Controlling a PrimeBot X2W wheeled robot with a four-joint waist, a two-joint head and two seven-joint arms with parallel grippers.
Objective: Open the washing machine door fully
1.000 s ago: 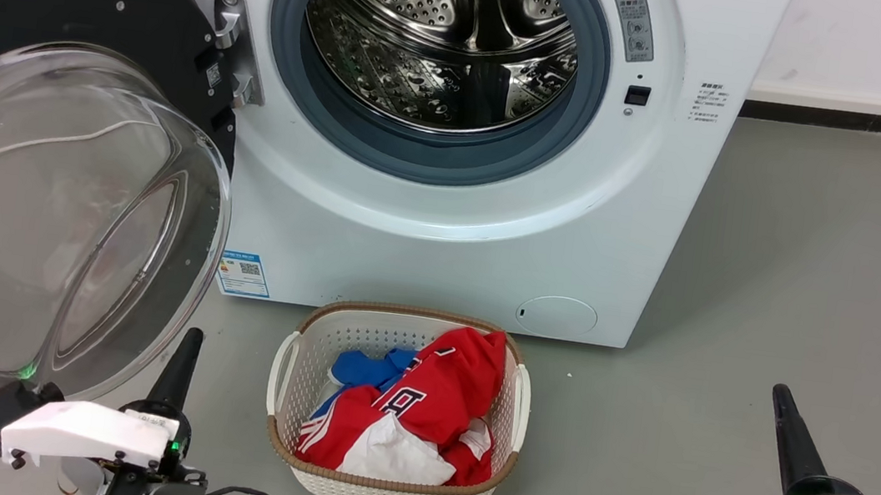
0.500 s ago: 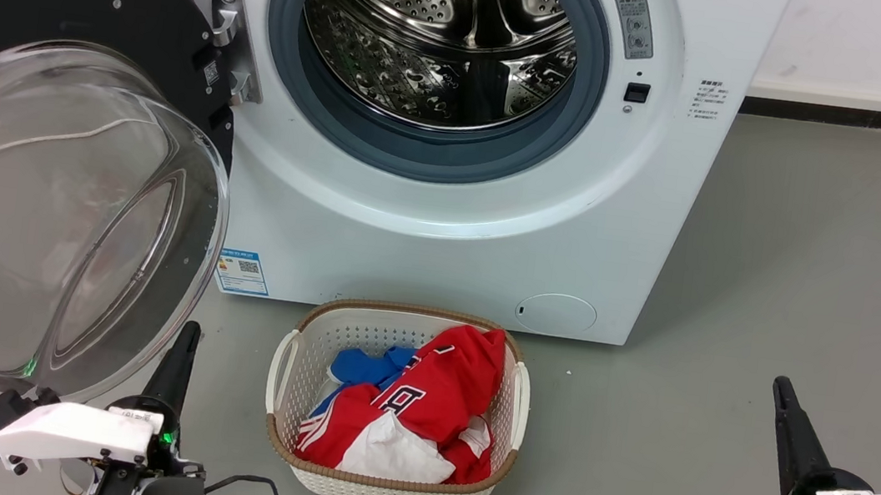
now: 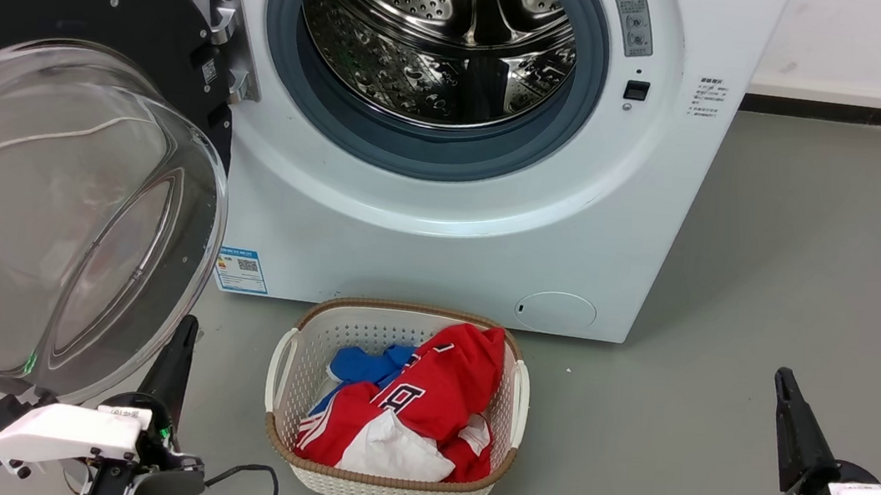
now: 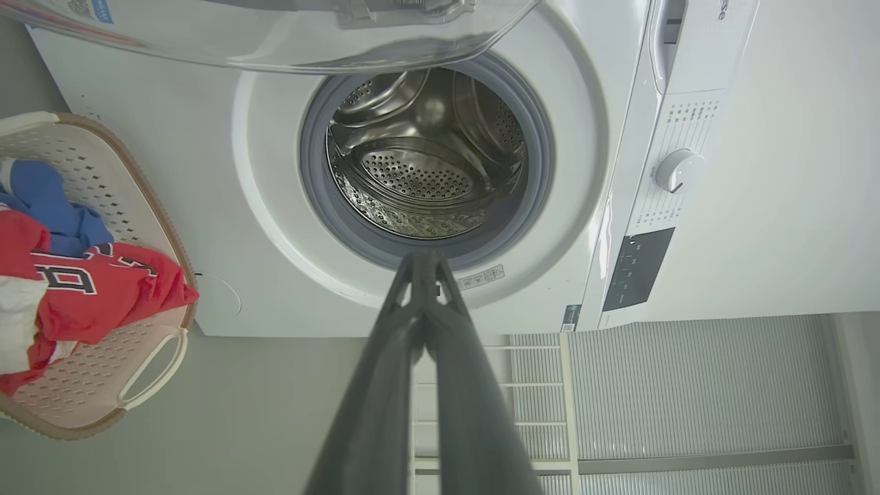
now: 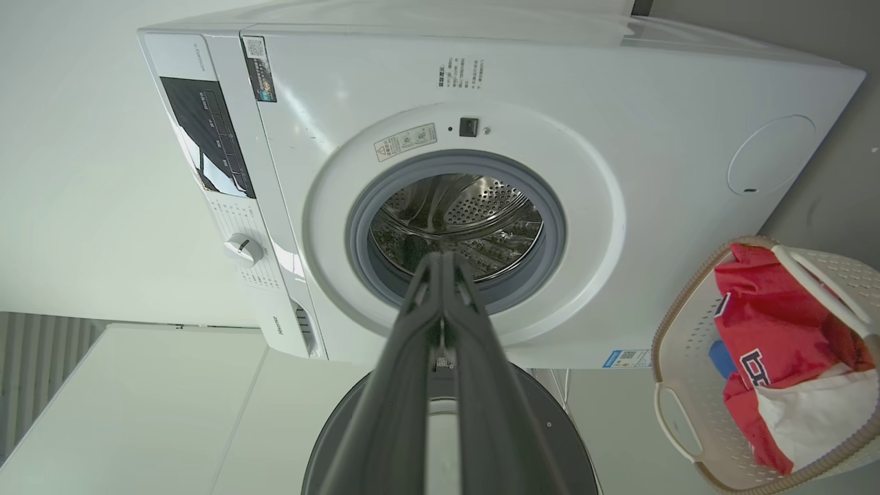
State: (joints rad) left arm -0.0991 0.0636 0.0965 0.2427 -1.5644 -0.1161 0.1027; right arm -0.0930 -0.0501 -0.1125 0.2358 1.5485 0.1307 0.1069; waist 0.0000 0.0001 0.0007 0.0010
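In the head view, the washing machine door (image 3: 38, 173) hangs swung wide to the robot's left, its black disc held by the metal hinge (image 3: 230, 45) at the left edge of the opening and its clear glass bowl bulging toward the camera. The washing machine (image 3: 442, 231) stands behind it with the steel drum (image 3: 441, 37) and grey gasket (image 3: 418, 152) fully exposed. A blue label (image 3: 242, 270) and a round filter cap (image 3: 555, 311) sit low on its front. On the grey floor (image 3: 781, 281) just before the machine stands a pale basket (image 3: 385, 493) holding a red garment (image 3: 440, 390), a blue one (image 3: 363, 362) and a white cloth (image 3: 394, 452). The left gripper (image 3: 186, 330) points up just beside the bowl's lower rim. The right gripper (image 3: 784, 380) rises at the lower right, well apart from the machine. In the left wrist view, the two dark fingers (image 4: 371, 412) are pressed together on nothing, their tips against the gasket's image and apart from the glass bowl along the top edge, with the control knob (image 4: 677, 170) to the right. In the right wrist view, that gripper's fingers (image 5: 385, 412) likewise meet with nothing between them, aimed at the drum, with the door's black disc behind them at the bottom edge
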